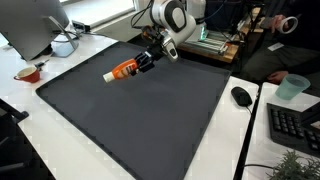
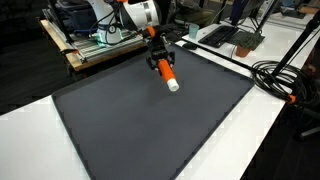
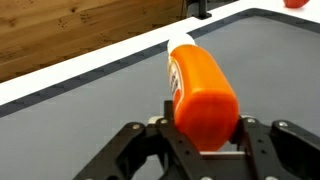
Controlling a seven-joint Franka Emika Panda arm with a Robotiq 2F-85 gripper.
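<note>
Dark grey mat (image 1: 140, 115) spread across white table (image 1: 60, 140). Left of mat, small red mug (image 1: 28, 73). Near mat's far edge, orange bottle (image 1: 122, 70) held lengthwise, white cap toward mat's left side; raised clear above mat. Gripped at base end by gripper (image 1: 145, 62), fingers (image 3: 265, 150) closed partway and pressed against both sides of bottle. Arm (image 1: 170, 20) leaning in over mat's far edge, wrist low and slanted. Right of mat, black mouse (image 1: 241, 96).
</note>
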